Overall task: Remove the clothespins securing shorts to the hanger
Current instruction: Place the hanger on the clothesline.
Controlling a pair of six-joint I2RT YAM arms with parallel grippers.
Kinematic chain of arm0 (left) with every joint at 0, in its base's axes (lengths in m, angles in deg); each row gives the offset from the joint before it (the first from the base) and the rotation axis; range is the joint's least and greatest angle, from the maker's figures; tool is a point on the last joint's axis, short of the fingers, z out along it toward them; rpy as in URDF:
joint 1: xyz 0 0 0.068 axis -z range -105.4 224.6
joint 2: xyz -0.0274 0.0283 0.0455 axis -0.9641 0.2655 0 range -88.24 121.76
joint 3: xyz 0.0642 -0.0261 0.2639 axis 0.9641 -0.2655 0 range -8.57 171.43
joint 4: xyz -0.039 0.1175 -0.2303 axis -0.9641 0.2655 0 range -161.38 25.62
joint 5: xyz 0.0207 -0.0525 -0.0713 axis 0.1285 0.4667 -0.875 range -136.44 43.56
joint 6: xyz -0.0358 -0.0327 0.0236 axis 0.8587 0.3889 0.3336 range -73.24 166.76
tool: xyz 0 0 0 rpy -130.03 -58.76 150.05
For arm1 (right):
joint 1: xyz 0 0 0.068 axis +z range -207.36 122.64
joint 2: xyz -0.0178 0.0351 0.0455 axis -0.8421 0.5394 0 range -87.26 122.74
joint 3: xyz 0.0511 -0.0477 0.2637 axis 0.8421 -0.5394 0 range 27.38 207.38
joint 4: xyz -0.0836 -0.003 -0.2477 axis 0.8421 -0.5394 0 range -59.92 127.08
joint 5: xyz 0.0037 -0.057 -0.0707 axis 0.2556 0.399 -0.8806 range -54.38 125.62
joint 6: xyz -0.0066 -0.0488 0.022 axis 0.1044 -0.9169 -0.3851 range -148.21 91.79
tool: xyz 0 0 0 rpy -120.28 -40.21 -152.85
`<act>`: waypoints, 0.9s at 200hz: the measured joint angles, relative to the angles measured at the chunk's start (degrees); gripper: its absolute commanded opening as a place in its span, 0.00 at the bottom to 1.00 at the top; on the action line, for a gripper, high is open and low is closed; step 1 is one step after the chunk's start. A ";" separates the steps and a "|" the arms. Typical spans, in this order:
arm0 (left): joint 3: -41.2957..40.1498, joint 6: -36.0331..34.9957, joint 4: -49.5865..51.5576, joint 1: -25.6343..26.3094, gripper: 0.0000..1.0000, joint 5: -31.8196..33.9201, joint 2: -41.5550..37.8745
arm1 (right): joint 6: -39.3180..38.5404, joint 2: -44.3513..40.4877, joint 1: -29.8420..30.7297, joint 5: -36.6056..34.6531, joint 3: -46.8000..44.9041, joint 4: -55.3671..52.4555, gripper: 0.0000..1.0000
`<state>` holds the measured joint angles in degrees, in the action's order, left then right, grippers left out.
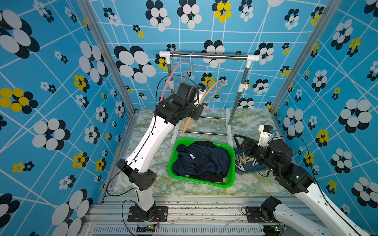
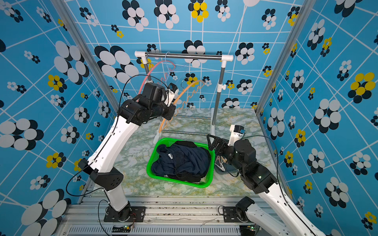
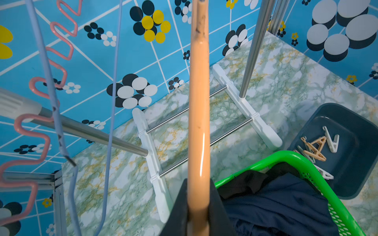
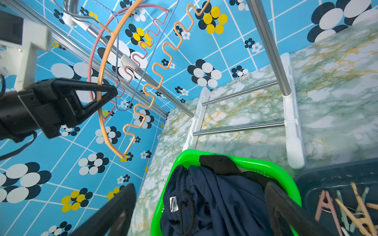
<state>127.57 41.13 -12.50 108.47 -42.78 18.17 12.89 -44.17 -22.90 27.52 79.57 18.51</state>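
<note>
My left gripper (image 3: 198, 183) is shut on the arc of an orange hanger (image 3: 198, 102), held up in front of the rack; the same grip shows in the right wrist view (image 4: 110, 91) and in a top view (image 1: 199, 108). No cloth or pin shows on that hanger (image 1: 212, 87). Navy shorts (image 1: 204, 161) lie heaped in a green basket (image 1: 173, 155) over black shorts (image 1: 206, 177). Several clothespins (image 3: 315, 147), tan and white, lie in a dark tray (image 3: 347, 114). My right gripper (image 4: 200, 186) is open above the basket's tray-side edge, holding nothing.
A pink hanger (image 1: 173, 71) and a pale blue wire hanger (image 3: 112, 81) hang bare on the rack's rail (image 1: 208, 55). The rack's white feet (image 3: 245, 106) stand behind the basket. Patterned walls close in three sides.
</note>
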 measured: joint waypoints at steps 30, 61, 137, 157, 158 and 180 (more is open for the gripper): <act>6.80 0.02 0.66 -2.86 0.00 -5.07 4.90 | 0.04 -0.48 0.00 -0.24 -0.07 -0.11 0.99; 7.65 0.68 0.07 -5.57 0.00 -10.01 5.90 | -0.11 0.55 0.00 -0.24 -0.02 -0.09 0.99; 8.37 4.74 -5.20 -8.41 0.00 -18.71 5.90 | -3.34 8.96 -0.02 0.66 5.79 2.71 0.96; 7.78 4.70 -5.16 -8.39 0.00 -19.12 5.64 | -5.31 12.48 -0.13 2.64 10.99 4.83 0.90; 7.74 4.70 -5.16 -8.39 0.00 -19.15 5.60 | -5.35 12.74 -0.15 2.75 11.43 5.07 0.90; 3.56 4.74 -5.55 -8.35 0.00 -19.15 3.54 | -6.56 18.25 -0.61 6.38 18.99 8.44 0.83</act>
<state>131.13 45.88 -18.06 100.12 -61.93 21.71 6.33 -25.92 -23.51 33.91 98.56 26.95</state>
